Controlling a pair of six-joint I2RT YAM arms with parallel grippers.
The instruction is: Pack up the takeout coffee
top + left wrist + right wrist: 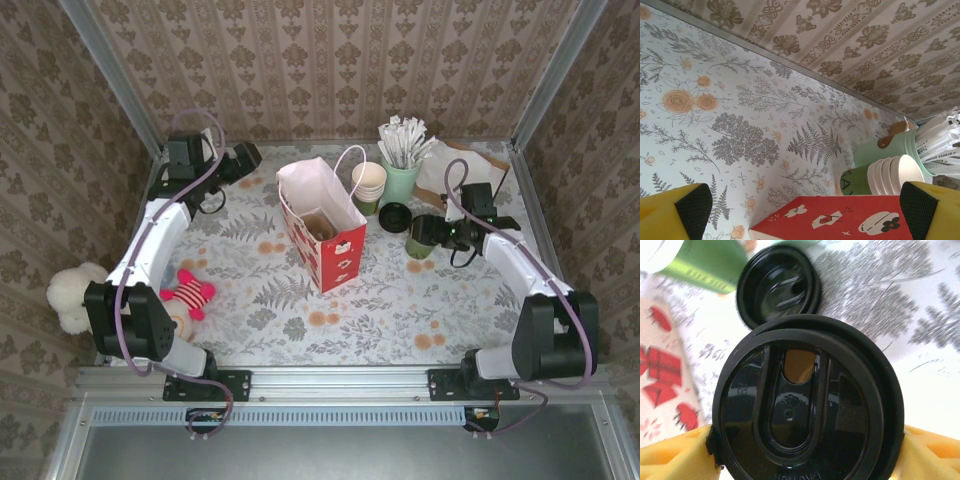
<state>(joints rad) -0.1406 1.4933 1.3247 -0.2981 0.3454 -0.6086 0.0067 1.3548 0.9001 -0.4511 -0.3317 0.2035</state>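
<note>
Pickup stage, by the look of things. Found the takeout coffee (pixel 420 246) standing right of the red paper bag (pixel 322 228) and just beside a loose black lid (pixel 396 215). Saw it clamped in the right gripper (pixel 431 236), with the yellow fingers (pixel 675 455) pressed in on either side beneath the lid's rim. Noted the cup sharp and the tablecloth smeared in the right wrist view, so judged the grip firm rather than a mere flanking. Found the left gripper (pixel 247 156) spread wide and empty at the back-left, facing the bag's side, well apart from the cup.

Reckoned the next move called for three things:
- a lift high enough to clear the bag's rim and white handle
- a carry leftwards to above the open mouth
- a level, upright descent, since brown showed through the sip hole in the lid

Could not tell whether the cup's base had left the table (pixel 400 300). Lost the cup's green body beneath its own lid in the wrist view. Made out something brown at the bottom of the bag, but could not name it or judge the room left beside it.
</note>
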